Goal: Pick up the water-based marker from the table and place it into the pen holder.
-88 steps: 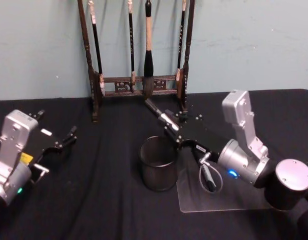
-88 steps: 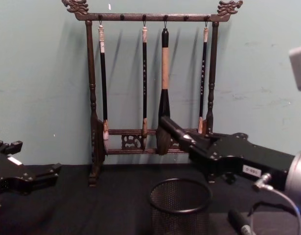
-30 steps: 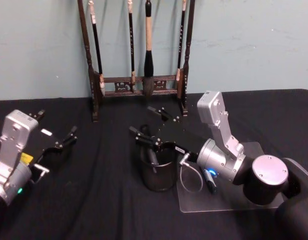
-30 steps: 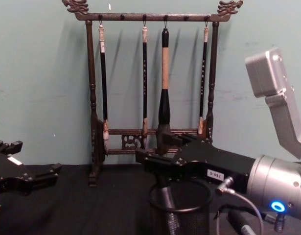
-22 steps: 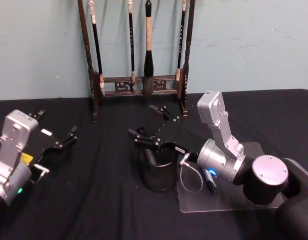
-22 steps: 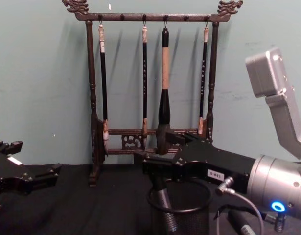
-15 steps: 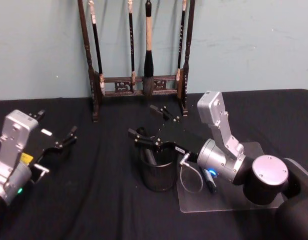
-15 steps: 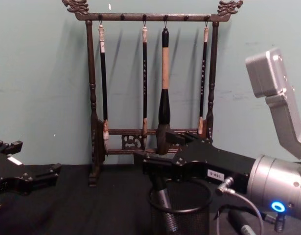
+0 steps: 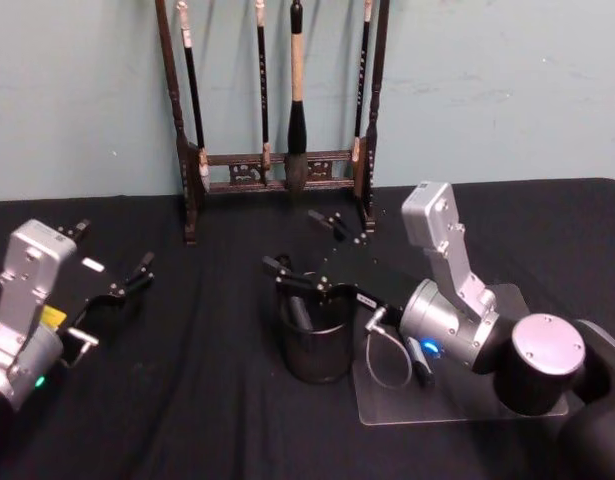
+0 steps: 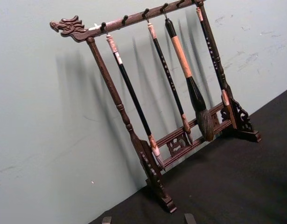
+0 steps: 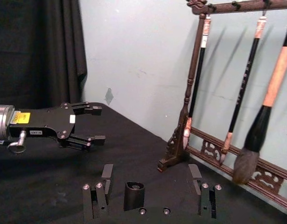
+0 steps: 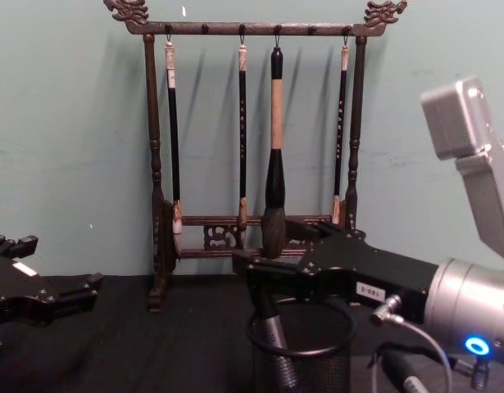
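Observation:
The water-based marker [image 9: 299, 312] stands inside the black mesh pen holder [image 9: 315, 352], leaning against its left wall. Through the mesh its grey barrel [image 12: 273, 334] shows in the chest view. My right gripper [image 9: 297, 242] hovers just above the holder's rim, open, its fingers apart from the marker. The right wrist view shows the marker's black end [image 11: 134, 195] below and between the spread fingers of that gripper [image 11: 150, 173]. Far to the left, above the table, my left gripper [image 9: 113, 250] rests open and holds nothing.
A tall dark wooden brush rack [image 9: 277, 165] with several hanging brushes stands against the back wall. A clear plate [image 9: 467, 405] lies right of the holder under my right arm, with another dark pen [image 9: 421, 362] on it. Black cloth covers the table.
My right gripper carried the marker over the holder and let it go inside. Since then it has stayed open and drawn slightly to the right. The left arm has not moved.

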Robot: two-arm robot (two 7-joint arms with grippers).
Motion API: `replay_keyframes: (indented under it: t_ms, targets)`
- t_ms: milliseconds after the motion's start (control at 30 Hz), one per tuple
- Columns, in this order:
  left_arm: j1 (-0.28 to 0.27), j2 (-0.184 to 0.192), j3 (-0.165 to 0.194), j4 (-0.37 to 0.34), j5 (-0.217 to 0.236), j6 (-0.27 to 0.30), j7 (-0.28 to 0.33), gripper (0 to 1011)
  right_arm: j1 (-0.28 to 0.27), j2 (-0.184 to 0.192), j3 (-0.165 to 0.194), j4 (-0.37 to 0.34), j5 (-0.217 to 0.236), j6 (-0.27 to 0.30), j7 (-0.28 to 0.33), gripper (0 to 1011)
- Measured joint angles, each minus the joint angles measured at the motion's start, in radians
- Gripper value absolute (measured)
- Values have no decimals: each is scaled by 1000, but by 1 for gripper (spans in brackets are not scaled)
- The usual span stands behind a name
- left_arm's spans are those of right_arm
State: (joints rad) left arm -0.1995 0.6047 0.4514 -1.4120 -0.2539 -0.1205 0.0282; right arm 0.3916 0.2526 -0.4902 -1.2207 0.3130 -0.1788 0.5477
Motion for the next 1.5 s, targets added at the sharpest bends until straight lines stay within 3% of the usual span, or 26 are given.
replay_keyframes:
  t_ms: [367, 767, 1500]
  targets:
    - [0, 0, 0, 0, 0, 0, 0, 1009, -73, 40, 42, -113, 10, 70, -76, 1002]
    - [0, 0, 0, 0, 0, 0, 0, 1009, -150, 76, 101, -207, -16, 96, -153, 1002]
    - [0, 0, 0, 0, 0, 0, 0, 1009, -241, 79, 189, -298, -55, 214, -251, 1002]
